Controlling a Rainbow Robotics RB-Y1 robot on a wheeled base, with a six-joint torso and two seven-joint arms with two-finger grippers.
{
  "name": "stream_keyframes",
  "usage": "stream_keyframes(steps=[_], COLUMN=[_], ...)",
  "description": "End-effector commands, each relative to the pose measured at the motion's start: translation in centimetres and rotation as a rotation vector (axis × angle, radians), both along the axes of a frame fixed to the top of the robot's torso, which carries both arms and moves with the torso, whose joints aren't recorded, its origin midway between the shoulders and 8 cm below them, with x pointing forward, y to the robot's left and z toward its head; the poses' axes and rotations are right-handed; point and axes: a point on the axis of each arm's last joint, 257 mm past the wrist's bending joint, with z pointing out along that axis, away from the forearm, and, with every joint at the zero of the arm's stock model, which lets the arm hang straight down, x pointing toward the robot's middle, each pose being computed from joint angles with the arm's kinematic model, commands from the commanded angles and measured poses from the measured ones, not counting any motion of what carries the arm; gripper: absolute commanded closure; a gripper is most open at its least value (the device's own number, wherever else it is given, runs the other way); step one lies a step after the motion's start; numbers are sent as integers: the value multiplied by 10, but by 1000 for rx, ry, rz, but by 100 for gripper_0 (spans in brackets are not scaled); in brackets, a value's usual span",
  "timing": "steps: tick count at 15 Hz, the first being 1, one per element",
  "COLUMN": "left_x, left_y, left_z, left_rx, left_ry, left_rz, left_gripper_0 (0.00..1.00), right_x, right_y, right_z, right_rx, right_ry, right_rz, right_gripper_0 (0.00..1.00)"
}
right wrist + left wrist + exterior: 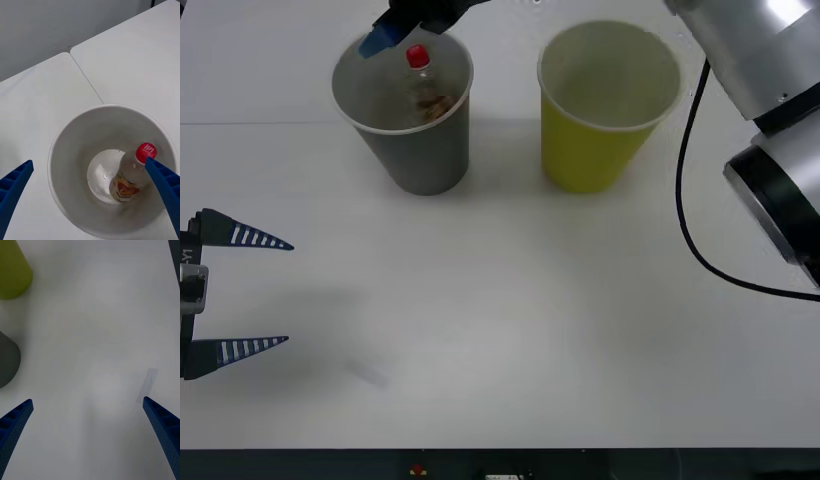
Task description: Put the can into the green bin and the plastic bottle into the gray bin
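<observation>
The large gray paper cup with a white rim, the gray bin (404, 110), stands upright on the white bench (510, 320), and everything else is placed from it. Inside it the small clear plastic bottle (423, 88) with a red screw cap and yellow-orange label leans tilted, its base on the cup's floor and its cap up near the wall on the side away from the robot. The right pincer (90, 195) hangs directly above the gray bin's mouth, its blue ribbed fingers (13, 187) spread wide apart and gripping nothing; both fingertips sit well above the red cap. The large yellow-green paper cup with a white rim, the green bin (605, 105), stands upright beside the gray bin, apart from it, toward the robot's right. The left pincer (242, 292) hovers well apart from the gray bin, nearer the robot and to its left, fingers wide open and empty.
</observation>
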Motion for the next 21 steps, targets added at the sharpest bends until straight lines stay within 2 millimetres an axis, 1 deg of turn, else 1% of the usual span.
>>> stream_keyframes(steps=[1,3,6,8,9,11,13,15,18,20,21], left_x=[0,0,0,0,0,0,0,0,0,0,0], left_y=[0,0,0,0,0,0,0,0,0,0,0], left_z=[0,0,0,0,0,0,0,0,0,0,0], left_rx=[0,0,0,0,0,0,0,0,0,0,0], left_ry=[0,0,0,0,0,0,0,0,0,0,0], left_rz=[0,0,0,0,0,0,0,0,0,0,0], left_gripper_0=[0,0,0,0,0,0,0,0,0,0,0], right_x=[-17,-30,-49,-62,-68,-80,-94,-107,-131,-148,-155], right_y=[-28,-54,-92,-113,-128,-149,-178,-201,-235,-260,-268], right_z=[4,1,-10,-16,-23,-35,-52,-65,-83,-98,-105], right_rx=[-3,-6,4,14,11,21,7,-16,-64,-95,-103], right_ry=[8,10,7,4,-21,-26,-50,-76,-110,-117,-118], right_rz=[43,70,108,131,160,214,263,293,357,390,405], right_gripper_0=[0,0,0,0,0,0,0,0,0,0,0])
